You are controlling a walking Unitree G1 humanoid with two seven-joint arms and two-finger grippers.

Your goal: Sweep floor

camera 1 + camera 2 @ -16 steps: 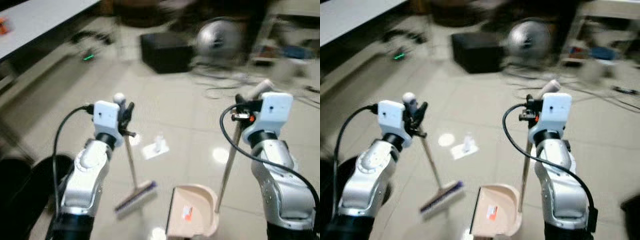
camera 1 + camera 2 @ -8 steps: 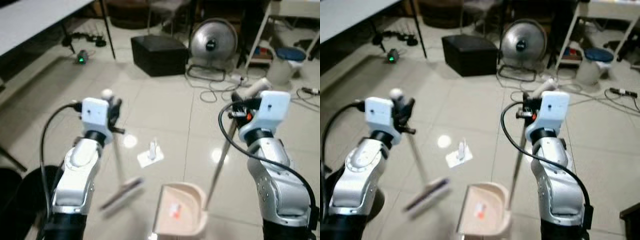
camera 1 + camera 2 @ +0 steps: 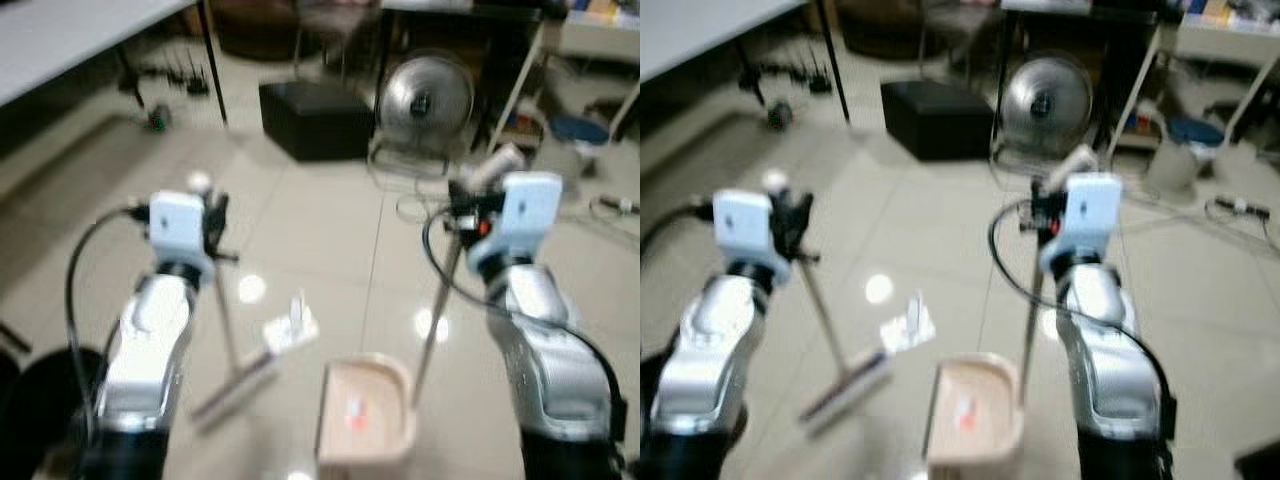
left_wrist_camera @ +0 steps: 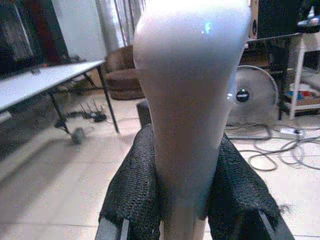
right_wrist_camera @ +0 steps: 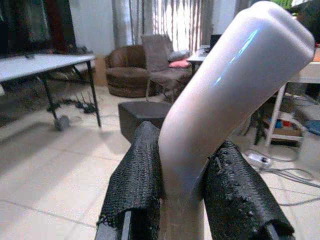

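No writing can be read; the dustpan (image 3: 366, 417) carries only a small orange mark, too blurred to read. Open tiled floor (image 3: 310, 215) lies ahead, up to a black box (image 3: 313, 118) and a fan (image 3: 424, 97). The left gripper (image 4: 182, 200) pinches the broom (image 3: 228, 330) handle. The right gripper (image 5: 182, 197) pinches the dustpan's handle. A white scrap (image 3: 291, 326) lies just beside the broom head.

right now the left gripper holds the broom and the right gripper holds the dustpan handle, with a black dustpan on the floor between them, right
Not quite: the dustpan is beige, not black, as the left eye view shows. The left gripper does hold the broom, and the right gripper the dustpan handle.
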